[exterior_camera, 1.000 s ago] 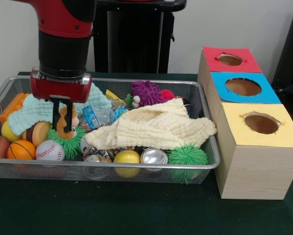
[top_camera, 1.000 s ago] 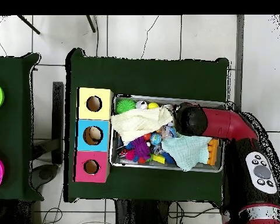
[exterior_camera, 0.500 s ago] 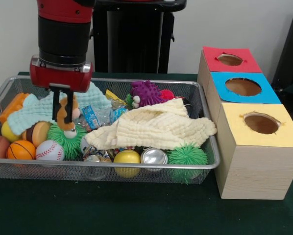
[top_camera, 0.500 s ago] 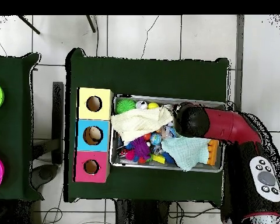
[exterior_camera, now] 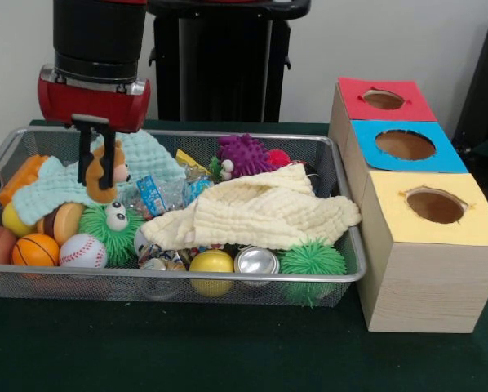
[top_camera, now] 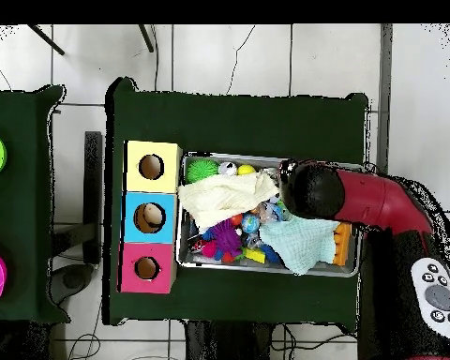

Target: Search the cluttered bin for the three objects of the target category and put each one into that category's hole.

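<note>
The silver wire-mesh bin (exterior_camera: 228, 279) sits on the green table, full of toys; it also shows in the overhead view (top_camera: 352, 273). My gripper (exterior_camera: 97, 173) hangs over the bin's left part, shut on a small brown plush toy (exterior_camera: 108, 173) that it holds just above the clutter. In the overhead view the arm's end (top_camera: 313, 190) hides the gripper and the toy. Three wooden boxes stand right of the bin, each with a round hole: yellow top (exterior_camera: 434, 206), blue top (exterior_camera: 405, 145), red top (exterior_camera: 383, 100).
In the bin: a cream cloth (exterior_camera: 260, 214), a pale green cloth (exterior_camera: 60, 184), a green fuzzy toy with eyes (exterior_camera: 112, 229), a baseball (exterior_camera: 82, 251), a basketball (exterior_camera: 33, 250), a yellow ball (exterior_camera: 211, 263), a can (exterior_camera: 256, 261), a purple spiky toy (exterior_camera: 244, 153).
My gripper has risen straight up out of the clutter with the brown plush toy in it, uncovering the green fuzzy toy's eyes beneath.
</note>
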Controlling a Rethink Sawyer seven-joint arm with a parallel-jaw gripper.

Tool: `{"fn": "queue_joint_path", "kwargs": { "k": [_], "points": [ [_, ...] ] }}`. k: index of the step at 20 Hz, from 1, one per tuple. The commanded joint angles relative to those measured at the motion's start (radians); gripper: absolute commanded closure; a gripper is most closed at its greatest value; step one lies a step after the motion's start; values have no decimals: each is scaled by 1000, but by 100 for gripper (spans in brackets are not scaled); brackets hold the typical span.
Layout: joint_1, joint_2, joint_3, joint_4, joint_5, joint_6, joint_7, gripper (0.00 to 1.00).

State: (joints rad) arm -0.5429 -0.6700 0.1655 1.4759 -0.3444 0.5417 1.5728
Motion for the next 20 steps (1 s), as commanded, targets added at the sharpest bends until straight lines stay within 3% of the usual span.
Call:
{"fn": "queue_joint_path", "kwargs": {
  "k": [1, 20],
  "points": [
    [19, -20, 47, 103, 32, 141, 21, 100],
    [87, -44, 8, 145, 71, 127, 102, 100]
  ]
}}
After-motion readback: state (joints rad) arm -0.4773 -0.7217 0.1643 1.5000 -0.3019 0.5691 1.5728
